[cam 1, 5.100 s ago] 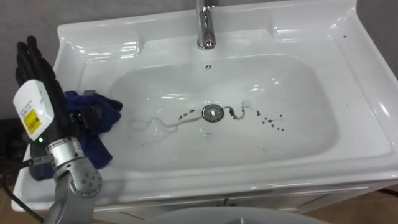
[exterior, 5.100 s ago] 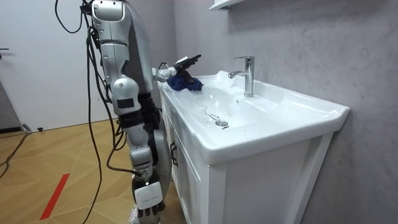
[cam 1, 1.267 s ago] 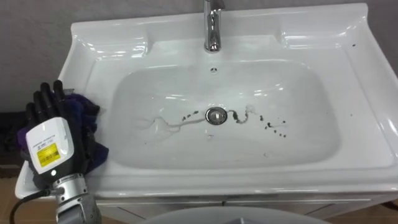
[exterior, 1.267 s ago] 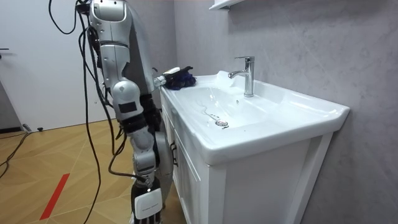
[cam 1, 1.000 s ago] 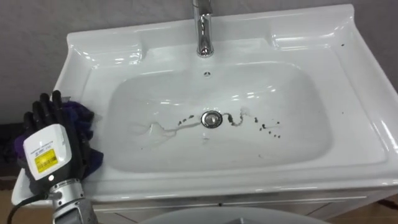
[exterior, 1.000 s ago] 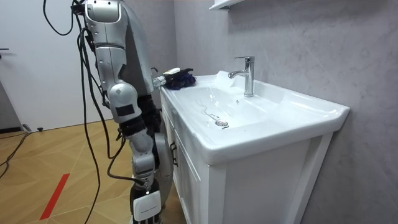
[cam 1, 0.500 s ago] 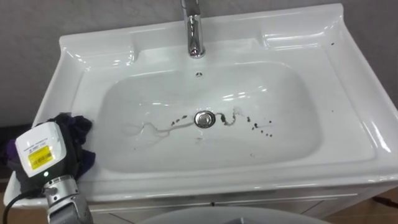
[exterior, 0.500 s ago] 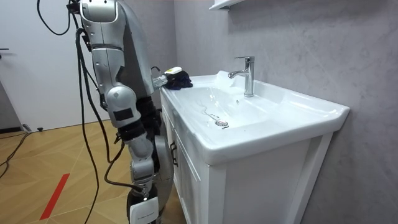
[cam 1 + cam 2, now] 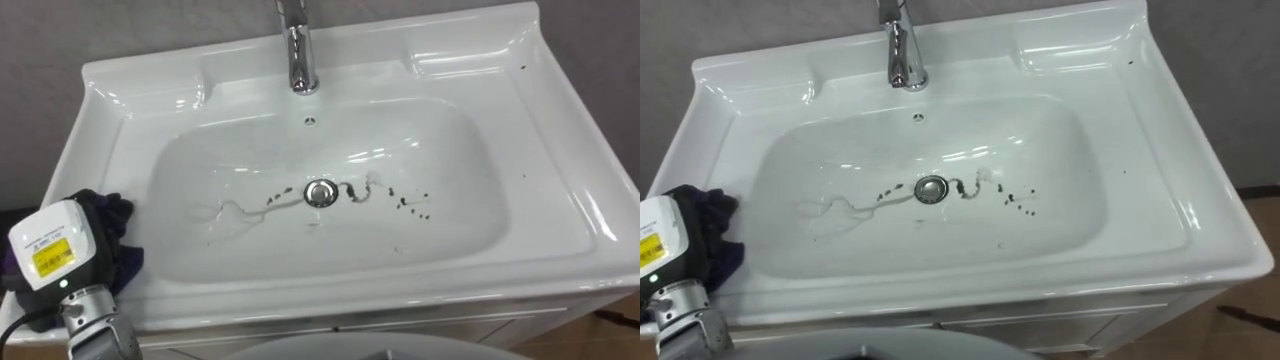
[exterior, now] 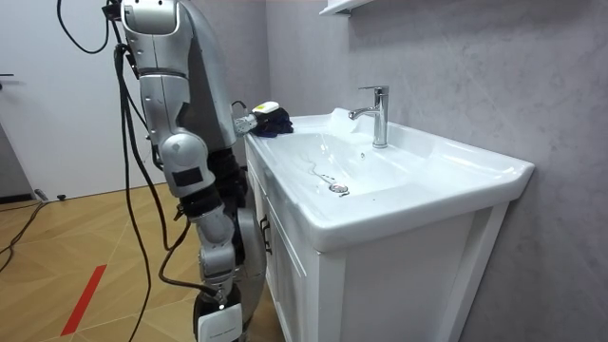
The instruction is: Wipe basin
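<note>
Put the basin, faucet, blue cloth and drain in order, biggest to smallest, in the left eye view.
1. Basin, by far.
2. Dark blue cloth and faucet: too alike to rank, each only partly seen.
3. Drain, smallest.

The washstand has one white basin, with one faucet, one drain and one small overflow hole. Inside the bowl there is one pale smear trail and a scatter of dark specks too small and too close together to count exactly. There is one dark blue cloth, one vanity cabinet and one wall shelf, and two robot hands: the left hand and the right hand.
</note>
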You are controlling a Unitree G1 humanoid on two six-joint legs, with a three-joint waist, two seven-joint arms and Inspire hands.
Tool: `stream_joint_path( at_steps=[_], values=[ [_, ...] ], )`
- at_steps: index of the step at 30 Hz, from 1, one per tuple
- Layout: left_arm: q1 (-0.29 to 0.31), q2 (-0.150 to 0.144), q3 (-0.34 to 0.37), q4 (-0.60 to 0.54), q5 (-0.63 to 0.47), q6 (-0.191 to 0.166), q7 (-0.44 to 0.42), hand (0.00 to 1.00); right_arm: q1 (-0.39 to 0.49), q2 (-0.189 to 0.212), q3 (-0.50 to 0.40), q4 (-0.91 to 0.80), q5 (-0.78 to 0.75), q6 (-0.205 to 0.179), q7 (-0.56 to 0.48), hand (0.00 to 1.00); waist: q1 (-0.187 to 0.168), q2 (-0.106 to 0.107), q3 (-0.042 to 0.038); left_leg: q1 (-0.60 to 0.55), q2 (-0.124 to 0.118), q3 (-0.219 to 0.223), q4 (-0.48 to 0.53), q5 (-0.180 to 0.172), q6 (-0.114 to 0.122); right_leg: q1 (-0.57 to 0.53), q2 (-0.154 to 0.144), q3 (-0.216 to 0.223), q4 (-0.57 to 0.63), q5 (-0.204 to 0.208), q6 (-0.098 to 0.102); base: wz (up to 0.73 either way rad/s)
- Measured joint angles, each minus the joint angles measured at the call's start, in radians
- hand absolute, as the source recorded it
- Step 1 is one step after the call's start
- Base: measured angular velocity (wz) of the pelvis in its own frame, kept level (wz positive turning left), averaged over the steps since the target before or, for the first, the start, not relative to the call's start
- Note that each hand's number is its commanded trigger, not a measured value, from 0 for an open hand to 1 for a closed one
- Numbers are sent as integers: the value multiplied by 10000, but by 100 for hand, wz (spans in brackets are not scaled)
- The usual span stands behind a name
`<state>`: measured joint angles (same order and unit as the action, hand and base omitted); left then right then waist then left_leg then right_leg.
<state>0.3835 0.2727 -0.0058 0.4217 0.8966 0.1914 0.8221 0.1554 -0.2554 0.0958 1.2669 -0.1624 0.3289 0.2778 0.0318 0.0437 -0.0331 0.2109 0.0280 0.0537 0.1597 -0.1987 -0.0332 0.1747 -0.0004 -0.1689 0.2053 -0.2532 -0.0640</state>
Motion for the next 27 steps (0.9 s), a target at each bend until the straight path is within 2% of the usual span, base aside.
stream_joint_path(
  at_steps=[6, 11, 19, 22, 23, 27],
  values=[
    [-4, 7, -64, -2, -6, 0, 1, 100, -137, -12, 1, -229, 15, -31, -79, 0, -80, 3, 4, -69, -1, 7, 27, 0, 0, -24, -6, -57, -21, -1, -1, 3],
    [-2, -33, -18, -3, -13, 1, 24, 100, -276, -12, 3, -229, 72, -277, -401, 0, -241, -11, 9, -114, 2, 31, 23, 0, 0, -45, -7, -119, -20, -11, -7, 6],
    [-170, -161, 84, -129, -25, 56, 49, 100, -232, -6, 18, -221, 241, -518, -578, 0, -287, -97, 37, -227, 6, -25, 10, 2, 0, -172, -8, -146, 8, -8, -7, 2],
    [-383, -267, 190, -390, -128, 7, -66, 100, -241, 11, 19, -240, 350, -697, -615, 0, -309, -210, 102, -256, 6, -34, 11, 2, 0, -167, -26, -303, 4, -2, -1, 16],
    [-427, -292, 220, -554, -370, -17, -118, 100, -276, 45, 13, -218, 365, -817, -664, 0, -355, -277, 162, -299, 6, -57, 20, 2, 0, -164, -30, -367, -8, 0, 1, 14],
    [-516, -336, 218, -1069, -712, -8, -348, 100, -464, 61, 16, -207, 453, -916, -829, 0, -537, -375, 283, -446, -4, -71, 65, 1, -1, -229, -31, -450, -88, 46, 47, 13]
  ],
)
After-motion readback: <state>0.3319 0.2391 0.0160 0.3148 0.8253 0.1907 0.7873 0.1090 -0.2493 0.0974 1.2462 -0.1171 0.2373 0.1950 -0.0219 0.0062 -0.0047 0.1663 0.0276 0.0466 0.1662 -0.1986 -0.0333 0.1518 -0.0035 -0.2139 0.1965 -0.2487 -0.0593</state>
